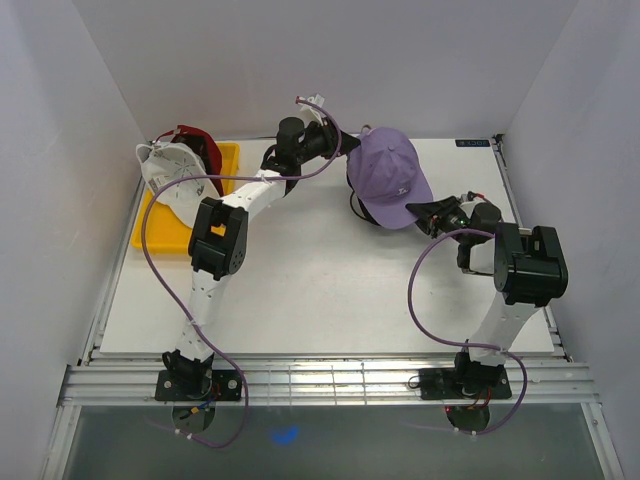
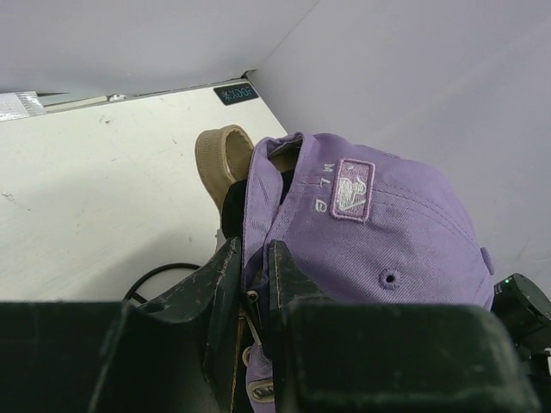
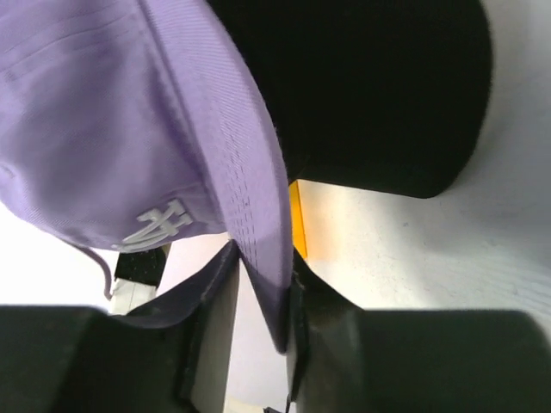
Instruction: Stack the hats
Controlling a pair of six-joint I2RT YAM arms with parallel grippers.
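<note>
**Lavender cap (image 1: 390, 170) sits upper centre-right of the overhead frame, between both pincers**

In the left wrist view your left gripper (image 2: 254, 258) is clenched on the lavender cap's rear edge, low in the frame, and the crown fills the lower right. In the right wrist view the brim drops between the fingers of your right gripper (image 3: 258, 284) and lies against the right-hand finger. You cannot tell whether that pincer is pinching it. The black cap (image 3: 362, 86) lies under it, on the table (image 1: 320, 290). At the overhead frame's upper left, the white cap (image 1: 170, 170) and dark red cap (image 1: 200, 140) rest on the yellow tray (image 1: 232, 152).
</note>
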